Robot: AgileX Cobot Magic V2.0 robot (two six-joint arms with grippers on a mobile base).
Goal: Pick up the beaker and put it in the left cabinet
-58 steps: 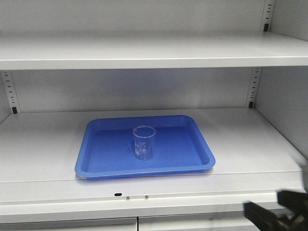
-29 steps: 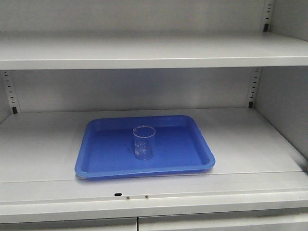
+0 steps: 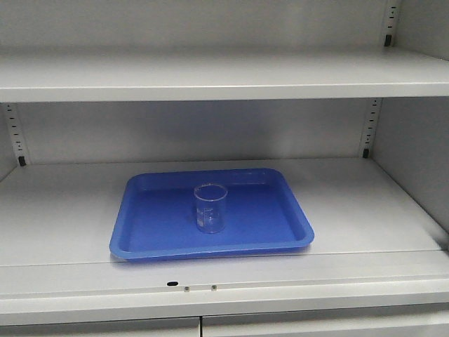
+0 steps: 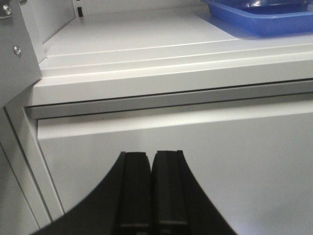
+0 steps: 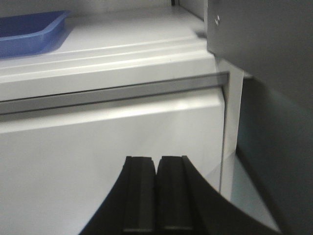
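A small clear glass beaker [image 3: 210,208] stands upright in the middle of a blue tray [image 3: 151,242] on a wide shelf of the light grey cabinet [image 3: 63,210]. No gripper shows in the front view. In the left wrist view my left gripper [image 4: 150,155] is shut and empty, below the shelf's front lip, facing a white door panel, with the tray's corner [image 4: 259,22] up to the right. My right gripper [image 5: 156,159] is likewise shut and empty below the shelf, the tray's edge [image 5: 29,34] up to its left.
An upper shelf [image 3: 210,74] overhangs the tray's shelf. Slotted rails [image 3: 368,126] run up the back corners. A grey side wall [image 5: 264,44] stands close on the right of the right gripper, and a cabinet post [image 4: 17,49] on the left of the left gripper.
A dark gripper at the lower right of the front view two seconds ago has dropped out of sight. The beaker and tray have not moved.
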